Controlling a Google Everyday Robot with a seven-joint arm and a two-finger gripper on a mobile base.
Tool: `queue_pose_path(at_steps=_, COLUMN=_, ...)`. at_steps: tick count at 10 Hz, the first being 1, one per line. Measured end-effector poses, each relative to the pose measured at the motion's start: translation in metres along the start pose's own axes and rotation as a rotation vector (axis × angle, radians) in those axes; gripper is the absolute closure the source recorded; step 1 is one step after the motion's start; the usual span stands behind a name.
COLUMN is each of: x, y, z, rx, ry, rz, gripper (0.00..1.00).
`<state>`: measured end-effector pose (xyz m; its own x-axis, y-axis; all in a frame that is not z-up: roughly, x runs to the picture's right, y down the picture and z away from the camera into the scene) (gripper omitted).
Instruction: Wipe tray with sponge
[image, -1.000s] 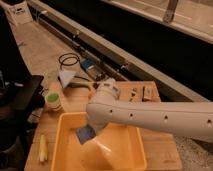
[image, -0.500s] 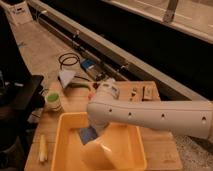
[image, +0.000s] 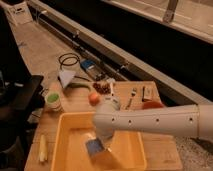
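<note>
In the lower middle of the frame, the yellow-orange tray (image: 70, 140) sits on the wooden surface (image: 75, 102). Inside it the blue sponge (image: 94, 148) has come down toward the tray's floor, pinched by the hand (image: 98, 141) under the white arm (image: 160, 120). The move down into the tray looks underway.

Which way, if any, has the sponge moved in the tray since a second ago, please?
Yes. The sponge, at the gripper, has come down toward the floor of the tray, away from the green cup.
</note>
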<state>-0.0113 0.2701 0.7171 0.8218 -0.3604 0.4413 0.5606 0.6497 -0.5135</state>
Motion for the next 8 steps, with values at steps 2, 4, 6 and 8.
queue_pose_path(at_steps=2, x=0.0024, y=0.0055, z=0.0031, rx=-0.009, ry=-0.001, rz=0.014, gripper=1.00)
queue_pose_path(at_steps=4, x=0.0020, y=0.0047, z=0.0028, rx=-0.008, ry=-0.002, rz=0.013, gripper=1.00)
queue_pose_path(at_steps=6, x=0.0020, y=0.0042, z=0.0031, rx=-0.008, ry=-0.003, rz=0.014, gripper=1.00)
queue_pose_path(at_steps=8, x=0.0078, y=0.0040, z=0.0093, rx=-0.029, ry=-0.002, rz=0.039, gripper=1.00)
